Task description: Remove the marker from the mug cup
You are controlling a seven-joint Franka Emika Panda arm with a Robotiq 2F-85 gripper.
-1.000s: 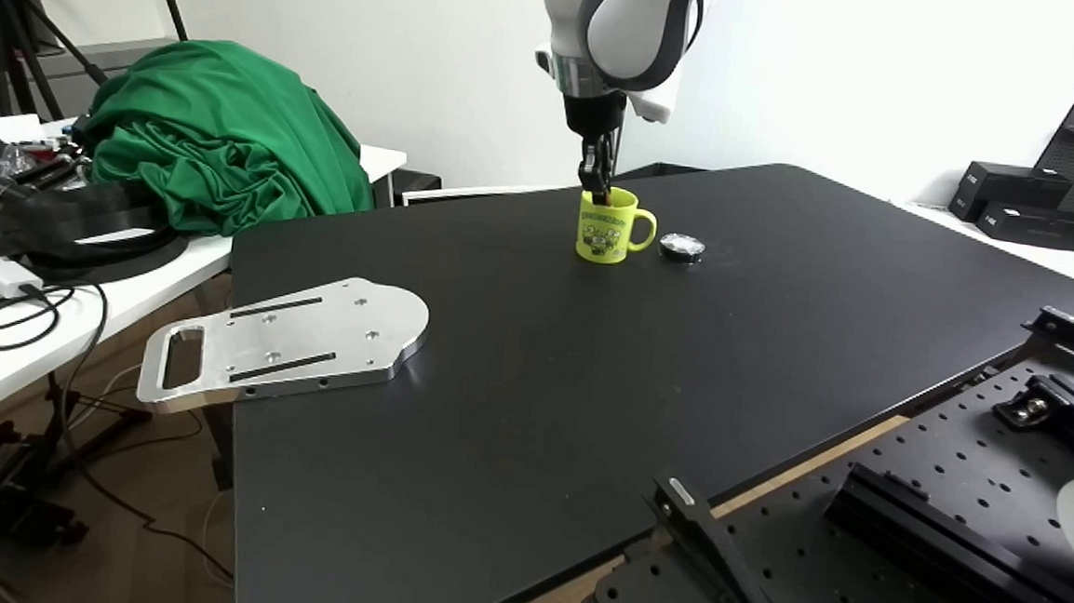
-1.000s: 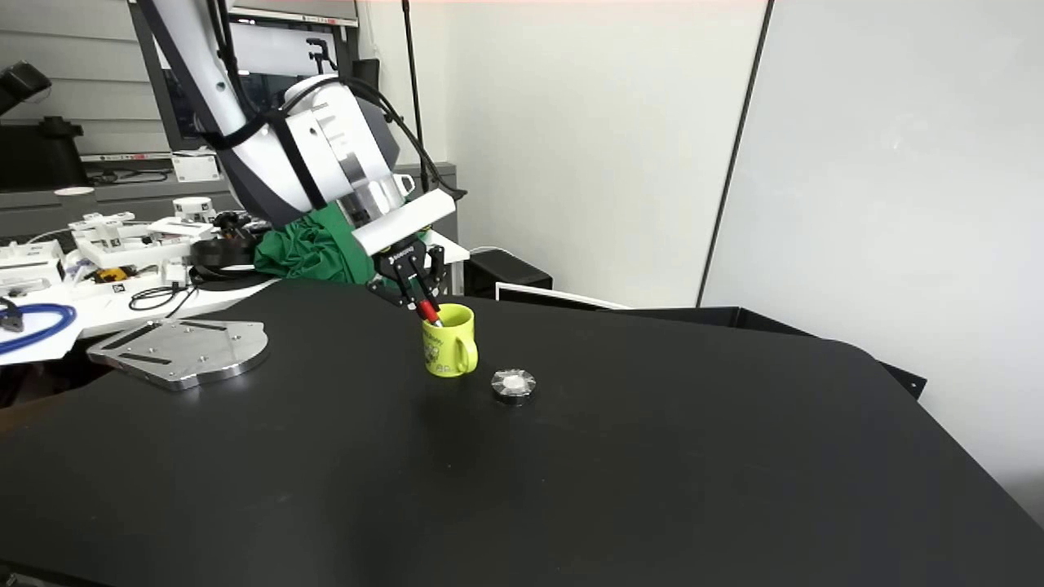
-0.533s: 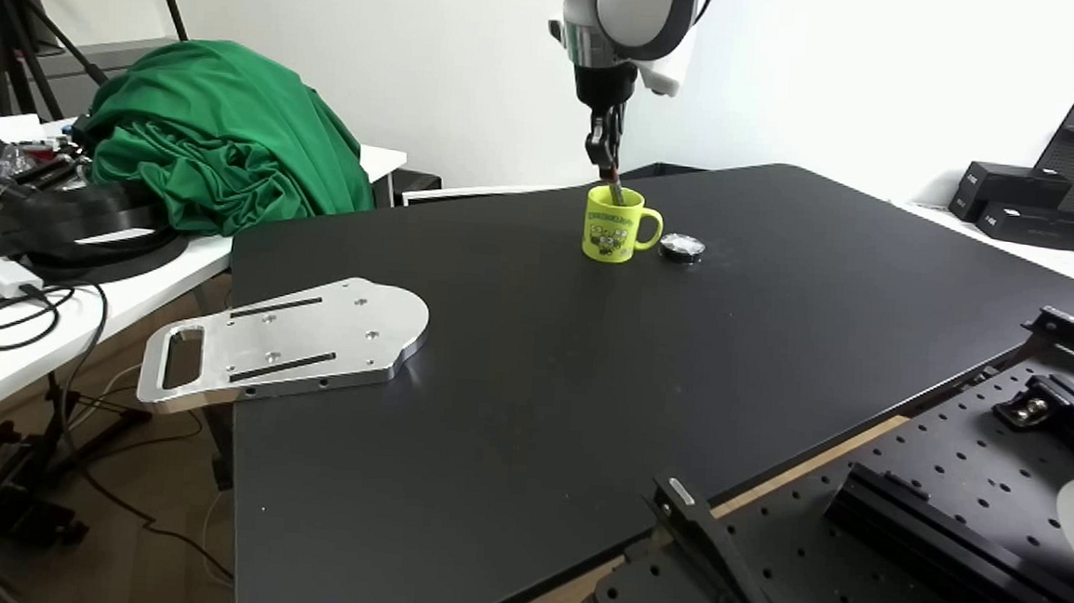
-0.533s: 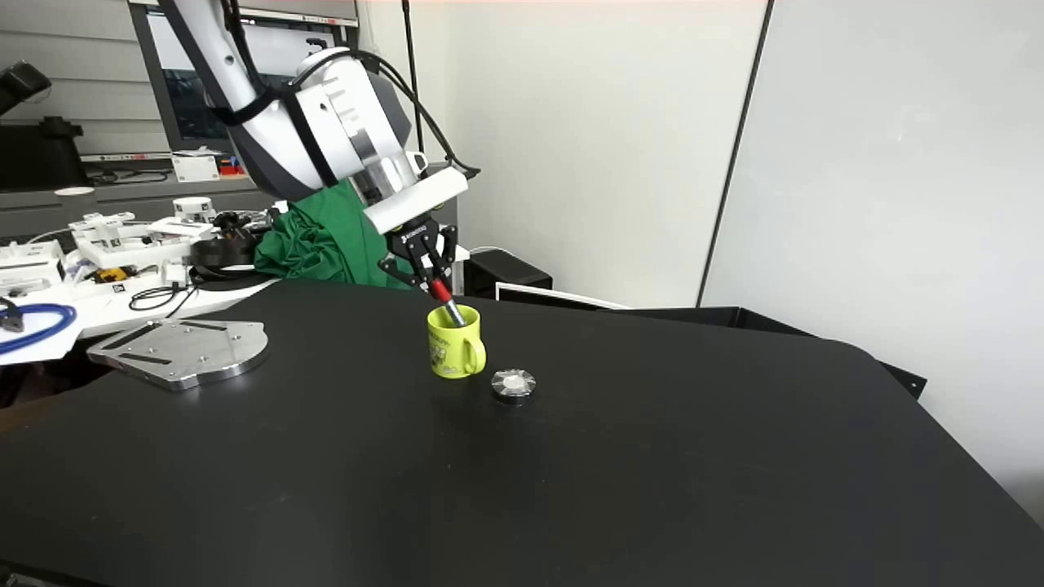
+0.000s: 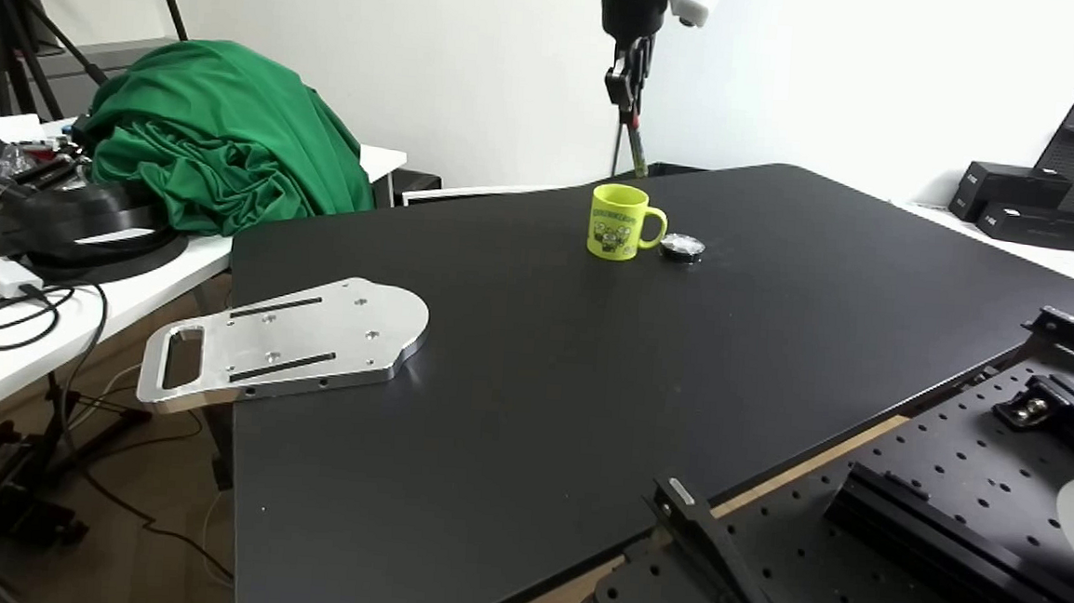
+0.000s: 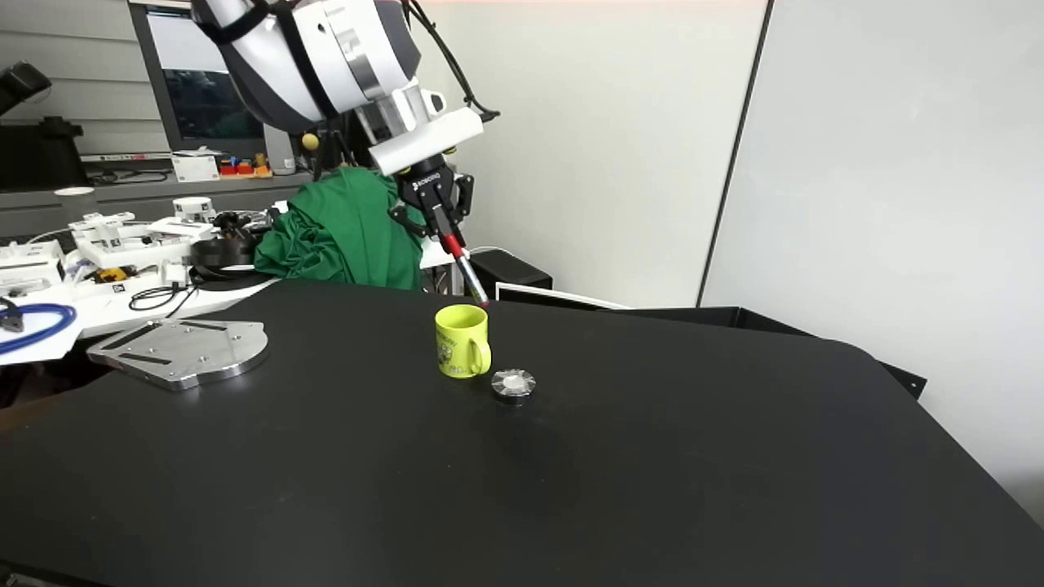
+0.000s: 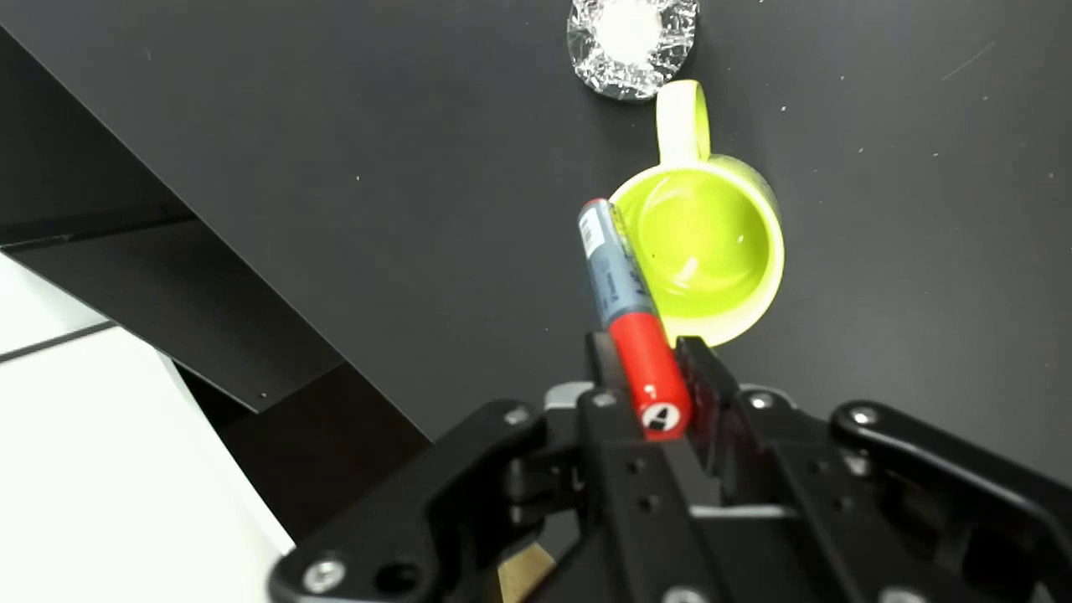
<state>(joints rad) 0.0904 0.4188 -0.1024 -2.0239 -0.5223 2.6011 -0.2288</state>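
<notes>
Nearest us in the wrist view, the gripper [image 7: 651, 368] pinches the marker [image 7: 618, 276] by its red end. Half a second ago we saw the marker's lower end inside the mug cup [image 6: 462, 342]; now it hangs clear of the rim, tilted. The mug cup, upright on the black table [image 6: 693, 456], has shifted slightly toward the foil-topped disc [image 6: 514, 386] just beside its handle. Well apart from the mug cup, we find the metal plate [image 6: 183, 350] unmoved.
</notes>
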